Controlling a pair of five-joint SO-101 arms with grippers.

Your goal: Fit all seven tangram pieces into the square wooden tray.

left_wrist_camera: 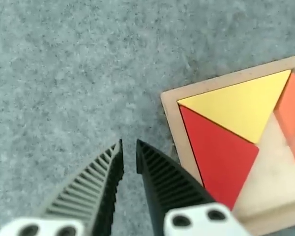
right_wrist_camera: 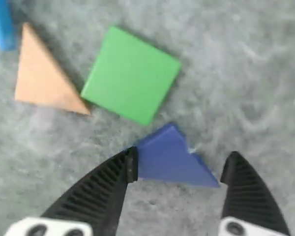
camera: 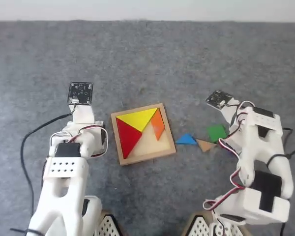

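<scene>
The square wooden tray (camera: 122,156) lies mid-table and holds a yellow triangle (camera: 136,118), a red triangle (camera: 128,135) and an orange piece (camera: 159,124). Right of it on the carpet lie a light blue triangle (camera: 186,139), a tan triangle (camera: 205,144) and a green square (camera: 217,132). My right gripper (right_wrist_camera: 182,156) is open, low over the carpet, with a dark blue triangle (right_wrist_camera: 172,157) between its fingers, just beside the green square (right_wrist_camera: 130,73) and the tan triangle (right_wrist_camera: 42,78). My left gripper (left_wrist_camera: 129,147) is shut on nothing, over bare carpet beside the tray's corner (left_wrist_camera: 169,98).
Grey carpet covers the whole table. The left arm (camera: 71,147) stands left of the tray, and the right arm (camera: 258,147) stands at the right, over the loose pieces. Open carpet stretches behind the tray.
</scene>
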